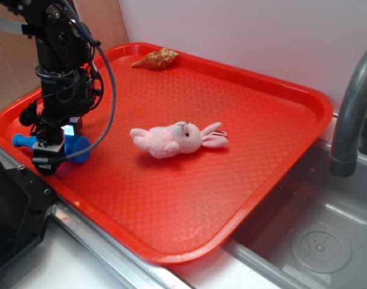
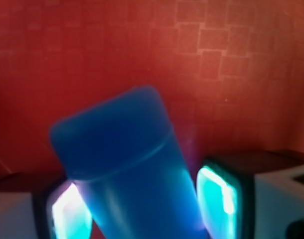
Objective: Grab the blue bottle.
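Gripper (image 1: 51, 158) low over tray (image 1: 243, 180), fingers (image 2: 219, 196) either side of bottle (image 2: 127, 164), contact unclear; bottle lying flat, smooth blue plastic cylinder; tray red, grid-textured.

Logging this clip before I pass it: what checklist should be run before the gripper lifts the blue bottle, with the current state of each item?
1. Blue bottle between the fingers: ok.
2. Bottle lying on the red tray, not standing: ok.
3. Gripper down at bottle level: ok.
4. Pads pressing the bottle firmly: cannot tell.
5. Pink plush rabbit and seashell apart from the gripper: ok.
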`<move>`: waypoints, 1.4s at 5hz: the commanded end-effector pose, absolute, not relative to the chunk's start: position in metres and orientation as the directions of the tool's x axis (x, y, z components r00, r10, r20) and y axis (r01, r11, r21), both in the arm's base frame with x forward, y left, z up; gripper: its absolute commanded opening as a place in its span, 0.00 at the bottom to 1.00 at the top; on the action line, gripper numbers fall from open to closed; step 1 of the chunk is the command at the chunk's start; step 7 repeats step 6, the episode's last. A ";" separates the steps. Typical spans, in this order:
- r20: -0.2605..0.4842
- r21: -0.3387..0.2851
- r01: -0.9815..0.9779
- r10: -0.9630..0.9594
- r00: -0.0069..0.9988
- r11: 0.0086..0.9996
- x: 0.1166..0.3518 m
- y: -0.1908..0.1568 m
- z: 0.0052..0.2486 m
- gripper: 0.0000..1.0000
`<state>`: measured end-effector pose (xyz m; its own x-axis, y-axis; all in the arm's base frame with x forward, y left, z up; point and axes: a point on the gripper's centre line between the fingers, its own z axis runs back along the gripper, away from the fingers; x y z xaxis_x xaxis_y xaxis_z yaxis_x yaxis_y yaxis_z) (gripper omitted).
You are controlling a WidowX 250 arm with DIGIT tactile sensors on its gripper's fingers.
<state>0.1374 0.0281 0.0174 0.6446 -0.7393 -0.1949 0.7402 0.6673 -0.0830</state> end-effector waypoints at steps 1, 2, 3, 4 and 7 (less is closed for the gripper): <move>-0.141 -0.010 0.603 -0.598 0.789 0.798 0.151 0.028 0.073 0.00; -0.063 0.080 0.448 -0.444 0.894 0.891 0.174 0.024 0.124 0.00; -0.042 0.087 0.326 -0.323 0.945 0.942 0.187 0.023 0.175 0.00; -0.008 0.037 0.081 -0.081 0.997 0.996 0.197 0.021 0.218 0.00; 0.085 -0.025 -0.270 0.271 0.959 0.962 0.181 0.023 0.232 0.00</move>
